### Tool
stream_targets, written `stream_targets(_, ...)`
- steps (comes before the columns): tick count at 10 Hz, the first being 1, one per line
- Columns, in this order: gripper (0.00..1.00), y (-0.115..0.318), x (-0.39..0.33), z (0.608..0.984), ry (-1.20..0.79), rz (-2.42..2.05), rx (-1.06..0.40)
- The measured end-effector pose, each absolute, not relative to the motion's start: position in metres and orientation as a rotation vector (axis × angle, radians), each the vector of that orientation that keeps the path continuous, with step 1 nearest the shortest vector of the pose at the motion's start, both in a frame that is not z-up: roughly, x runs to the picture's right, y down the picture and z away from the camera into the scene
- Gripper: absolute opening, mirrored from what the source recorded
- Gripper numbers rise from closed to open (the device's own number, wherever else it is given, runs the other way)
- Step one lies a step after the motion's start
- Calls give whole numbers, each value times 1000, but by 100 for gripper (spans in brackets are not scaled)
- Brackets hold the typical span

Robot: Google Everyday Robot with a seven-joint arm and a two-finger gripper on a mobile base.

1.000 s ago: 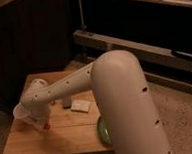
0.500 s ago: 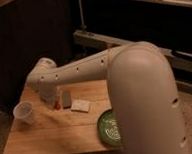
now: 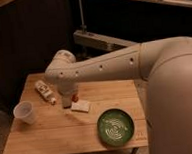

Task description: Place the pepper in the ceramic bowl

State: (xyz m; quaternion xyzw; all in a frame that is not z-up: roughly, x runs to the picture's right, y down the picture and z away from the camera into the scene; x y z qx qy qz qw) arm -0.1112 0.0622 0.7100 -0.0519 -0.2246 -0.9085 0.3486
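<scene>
**Arm**: white and thick, studded with small dark dots. It enters from the right, where its bulky upper segment fills that side of the view. The forearm reaches left and slightly downward over the table to a rounded joint, and there it bends sharply and drops straight down.

**Gripper**: at the foot of that downward section, raised over the back middle of the wooden table, well clear of the surface. It is closed.

**Pepper**: a tiny red-orange spot at the gripper, on the side nearer the bowl. It is gripped, not lying on the table. It is well apart from the bowl.

**Ceramic bowl**: round, shallow and dark green, with a pale maze-like pattern inside. It sits near the table's front right corner.

**White cup**: upright at the table's left edge.

**White bottle**: lying on its side, just left of the gripper.

**White pad**: flat and rectangular, just in front of the pepper.

**Dark shelving**: behind the table.
</scene>
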Motion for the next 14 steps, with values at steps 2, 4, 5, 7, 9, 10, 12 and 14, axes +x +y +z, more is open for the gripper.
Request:
stream_targets(2,0,56,-68,688,-497,-2294,-153)
stream_targets(4,0,54,-31,671,-417,-2213,-192)
stream_targets(5,0,54,-17,666,-369,-2130,-225)
stream_targets(7,0,55,-10,666,-328,-2053,-273)
stream_targets(9,0,58,-8,669,-298,-1957,-350)
stream_targets(10,0,59,-7,671,-282,-1900,-378)
stream_targets(12,0,62,-4,675,-263,-1831,-428)
stream_targets(14,0,61,-3,675,-262,-1828,-428)
